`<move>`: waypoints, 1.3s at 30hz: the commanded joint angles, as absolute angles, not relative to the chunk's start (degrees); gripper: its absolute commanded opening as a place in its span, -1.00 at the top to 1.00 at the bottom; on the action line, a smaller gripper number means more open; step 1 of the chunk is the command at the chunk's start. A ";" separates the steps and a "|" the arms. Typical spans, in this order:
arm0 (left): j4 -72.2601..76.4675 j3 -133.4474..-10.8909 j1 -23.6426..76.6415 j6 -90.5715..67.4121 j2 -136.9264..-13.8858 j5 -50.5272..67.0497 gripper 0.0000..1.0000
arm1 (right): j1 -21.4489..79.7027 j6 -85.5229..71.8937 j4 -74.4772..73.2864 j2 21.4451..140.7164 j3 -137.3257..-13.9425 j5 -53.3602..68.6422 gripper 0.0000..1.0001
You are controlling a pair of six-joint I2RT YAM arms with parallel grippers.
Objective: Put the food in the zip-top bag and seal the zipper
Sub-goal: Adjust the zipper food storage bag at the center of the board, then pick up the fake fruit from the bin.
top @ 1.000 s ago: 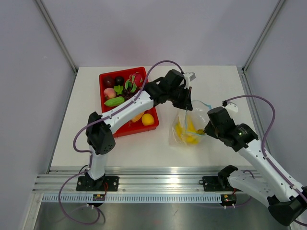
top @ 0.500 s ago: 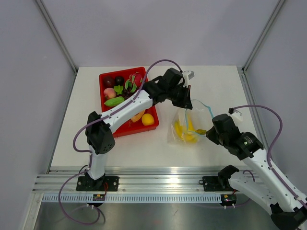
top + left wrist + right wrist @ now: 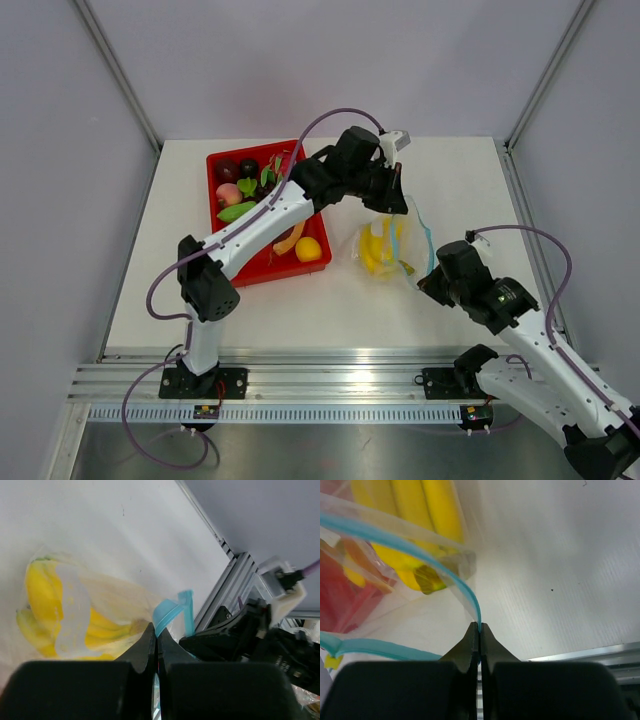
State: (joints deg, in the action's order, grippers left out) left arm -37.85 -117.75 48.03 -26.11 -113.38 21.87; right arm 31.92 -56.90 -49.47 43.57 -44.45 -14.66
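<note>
now the zip-top bag (image 3: 385, 245) sits between both claws on the counter (image 3: 460, 180), with the yellow banana bunch (image 3: 377, 255) inside. the left claw (image 3: 393, 207) is clenched on its far mouth edge. the right claw (image 3: 422, 283) pinches the teal zipper (image 3: 477, 611) on the near side.

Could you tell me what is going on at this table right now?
Both arms are working on the zip-top bag. The left gripper and the right gripper are each shut on its blue zipper, at different spots. A banana bunch is inside the bag. The other fruit lies in the red tray.
</note>
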 commanded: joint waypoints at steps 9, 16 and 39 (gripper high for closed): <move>-37.09 -116.99 46.93 -19.52 -111.36 27.41 1.00 | 31.90 -52.93 -52.91 41.56 -53.41 -24.41 1.00; -37.79 -115.66 46.76 -20.04 -110.48 28.83 1.00 | 31.90 -44.30 -52.29 50.70 -64.68 -29.00 0.99; -43.77 -108.73 33.42 -24.95 -98.10 21.64 -0.43 | 31.90 -42.54 -46.41 55.20 -63.28 -24.26 1.00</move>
